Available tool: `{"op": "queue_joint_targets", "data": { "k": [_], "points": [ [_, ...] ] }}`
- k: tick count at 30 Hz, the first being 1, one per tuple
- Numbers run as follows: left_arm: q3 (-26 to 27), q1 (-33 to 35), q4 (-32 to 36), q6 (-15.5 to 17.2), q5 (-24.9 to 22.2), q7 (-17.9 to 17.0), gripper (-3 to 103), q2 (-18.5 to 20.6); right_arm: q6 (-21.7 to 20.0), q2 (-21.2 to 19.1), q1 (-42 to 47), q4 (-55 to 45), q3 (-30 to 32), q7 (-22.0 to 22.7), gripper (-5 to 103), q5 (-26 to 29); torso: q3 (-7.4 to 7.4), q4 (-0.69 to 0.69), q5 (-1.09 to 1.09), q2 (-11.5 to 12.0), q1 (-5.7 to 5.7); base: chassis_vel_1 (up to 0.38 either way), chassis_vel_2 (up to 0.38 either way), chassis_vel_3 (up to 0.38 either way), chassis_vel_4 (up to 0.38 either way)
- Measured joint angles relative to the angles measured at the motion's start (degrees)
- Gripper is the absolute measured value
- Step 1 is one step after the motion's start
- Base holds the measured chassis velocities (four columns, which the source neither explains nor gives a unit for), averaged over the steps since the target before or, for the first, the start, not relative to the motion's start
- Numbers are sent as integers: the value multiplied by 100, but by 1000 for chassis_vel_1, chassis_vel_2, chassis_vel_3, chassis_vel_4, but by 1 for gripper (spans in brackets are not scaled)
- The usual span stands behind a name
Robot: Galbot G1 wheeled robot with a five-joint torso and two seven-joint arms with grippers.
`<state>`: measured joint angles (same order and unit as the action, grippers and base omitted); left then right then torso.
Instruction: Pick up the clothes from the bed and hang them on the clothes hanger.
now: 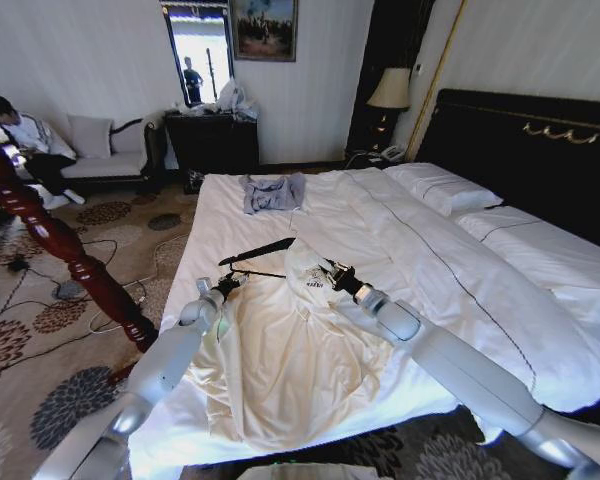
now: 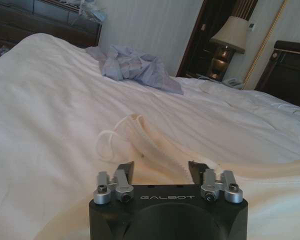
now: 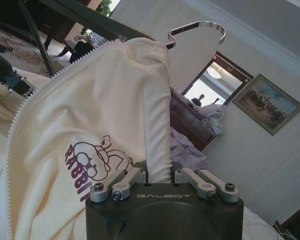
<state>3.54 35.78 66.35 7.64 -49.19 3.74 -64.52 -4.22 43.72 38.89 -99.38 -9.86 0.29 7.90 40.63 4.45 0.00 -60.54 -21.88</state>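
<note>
Two arms are at work over the wide white-sheeted bed (image 1: pixel 280 210) with its tall black headboard. On it lies your large cream, soft zip-front garment (image 1: pixel 290 370), spread near the foot edge, its upper part lifted over the thin black shoulder-shaped hanger (image 1: pixel 255 252). Your right gripper (image 1: pixel 332 274) pinches a fold of cream fabric near the collar, fingers pressed onto it. Your left gripper (image 1: pixel 226 285) sits low at the garment's left edge near the hanger's bar, its fingers spread with nothing between them.

I judge you are mid-threading: one shoulder is being drawn over the hanger. The next move probably calls for the left gripper to catch the zip edge lying before it, so the other shoulder can follow.

The right wrist view gives you the hanger's metal hook (image 3: pixel 197 31) above the fabric and the dark printed logo (image 3: pixel 92 167); the left wrist view instead offers the zipped hem (image 2: pixel 155 147) and the small grey-blue garment (image 2: pixel 135 67) farther up the bed.
</note>
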Motion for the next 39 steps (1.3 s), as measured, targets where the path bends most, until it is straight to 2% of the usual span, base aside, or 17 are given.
{"op": "queue_joint_targets", "data": {
  "k": [1, 5, 6, 9, 11, 12, 14, 16, 17, 22, 27, 28, 32, 34, 36, 38, 39],
  "points": [
    [0, 0, 0, 0, 0, 0, 64, 0, 0, 0, 0, 0, 0, 0, 20, 0, 0, 0, 0, 0, 0, 0, 0, 0, 0],
    [0, -49, -125, -16, -3, 4, 43, -31, 0, -7, -1, -6, -6, 0, 20, 8, 0, -1, 0, 0, 0, 0, 0, 0, 0],
    [0, -49, -125, -16, -3, 4, 43, -31, 0, -7, -1, -6, -6, 0, 20, 8, 0, -1, 0, 0, 0, 0, 0, 0, 0],
    [-7, -158, -278, -31, -3, 22, 26, -115, -5, -2, -11, -32, -34, -2, 20, 13, 0, 0, 0, 0, 0, 0, 0, 0, 0],
    [-9, -175, -301, -32, -4, 25, 26, -129, -7, -3, -11, -38, -34, -2, 20, 16, 0, 0, 0, 0, 0, 0, 0, 0, 0],
    [-15, -216, -360, -33, -6, 29, 16, -165, -11, -15, -6, -57, -34, -4, 20, 21, 0, 0, 0, 0, 0, 0, 0, 0, 0],
    [-19, -259, -431, -34, -16, 31, 10, -215, -14, -31, 4, -66, -34, -6, 20, 27, 0, 0, 0, 0, 0, 0, 0, 0, 0],
    [-19, -266, -448, -34, -16, 32, 10, -225, -15, -34, 5, -67, -34, -6, 20, 27, 0, 0, 0, 0, 0, 0, 0, 0, 0],
    [-18, -286, -500, -38, -18, 33, 2, -263, -16, -38, 10, -67, -30, -6, 20, 29, 0, 1, 0, 0, 0, 0, 0, 0, 0],
    [1, -271, -491, -43, -99, 26, 0, -284, -19, -47, 28, -67, -6, -7, 20, 30, 0, 1, 0, 0, 0, 0, 0, 0, 0],
    [94, -70, -24, 22, -363, -112, 0, -124, -20, -48, 30, -47, -2, -9, 20, 28, 0, 0, 0, 0, 0, 0, 0, 0, 0],
    [187, 46, 239, 111, -567, -225, -3, -57, -20, -46, 31, -41, -1, -10, 20, 26, 0, -1, 0, 0, 0, 0, 0, 0, 0],
    [440, 293, 832, 340, -1009, -574, 7, 73, -20, -43, 55, -28, 1, -11, 20, 12, 0, -1, 0, 0, 0, 0, 0, 0, 0],
    [563, 402, 1039, 572, -1261, -836, 18, 173, -20, -45, 77, -22, 2, -12, 20, 4, -1, 0, 0, 0, 0, 0, 0, 0, 0],
    [595, 421, 994, 731, -1376, -935, 29, 226, -18, -48, 79, -22, -4, -13, 20, 2, -1, -1, 0, 0, 0, 0, 0, 0, 0],
    [596, 417, 948, 758, -1396, -936, 29, 230, -18, -48, 76, -22, -13, -13, 20, 2, -1, 0, 0, 0, 0, 0, 0, 0, 0],
    [590, 394, 843, 797, -1457, -931, 34, 222, -18, -46, 52, -22, -37, -14, 20, 3, 0, -1, -1, 0, 0, 0, 0, 0, 0]
  ]
}}
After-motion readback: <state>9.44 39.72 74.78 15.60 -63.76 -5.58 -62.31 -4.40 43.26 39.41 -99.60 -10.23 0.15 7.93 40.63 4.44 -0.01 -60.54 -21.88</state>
